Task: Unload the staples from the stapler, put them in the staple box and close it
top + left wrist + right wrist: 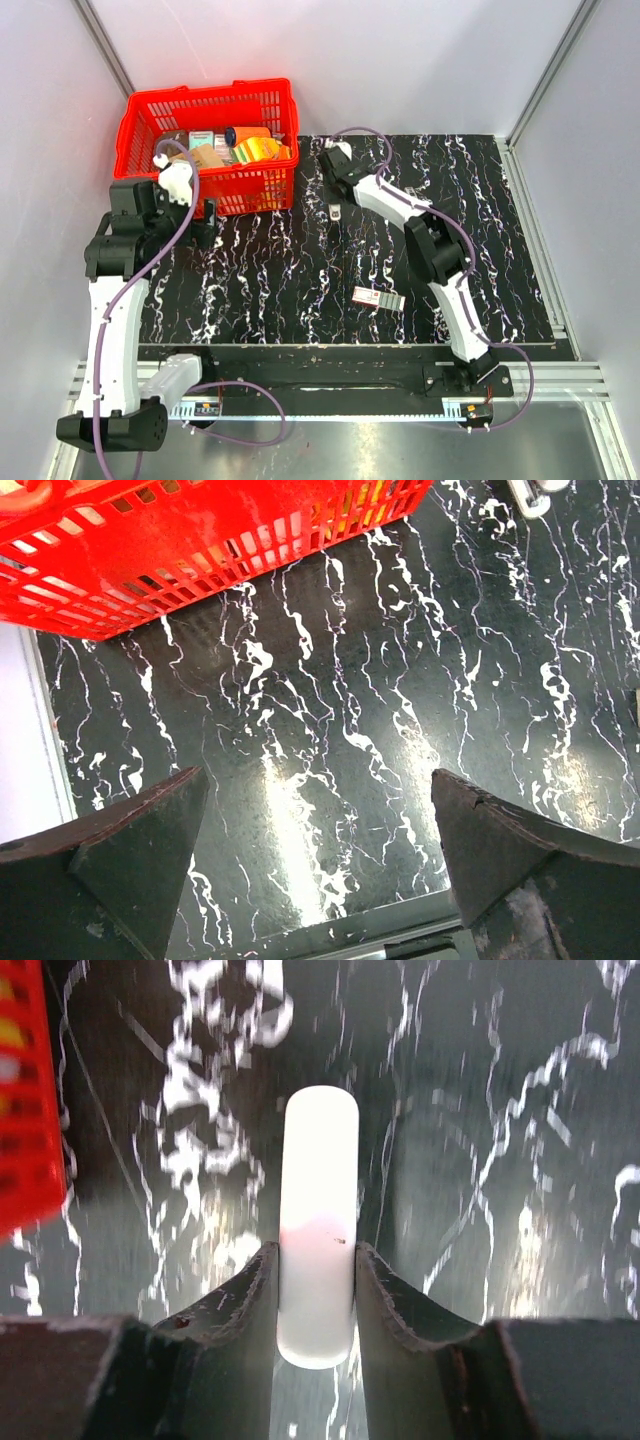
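The stapler point(320, 1160) is a slim silvery-white bar lying on the black marbled table. In the right wrist view it sits lengthwise between my right gripper's point(317, 1255) fingers, which press on both its sides. In the top view the stapler point(336, 211) is small, just right of the red basket, with my right gripper point(336, 198) over it. My left gripper point(318, 780) is open and empty above bare table, near the basket's front left corner point(205, 215).
A red plastic basket point(150, 110) holding several packets stands at the back left; its wall shows in the left wrist view point(200, 540). A flat red-and-white little box point(378, 298) lies on the table towards the front right. The table's front edge point(380, 920) is close below my left gripper.
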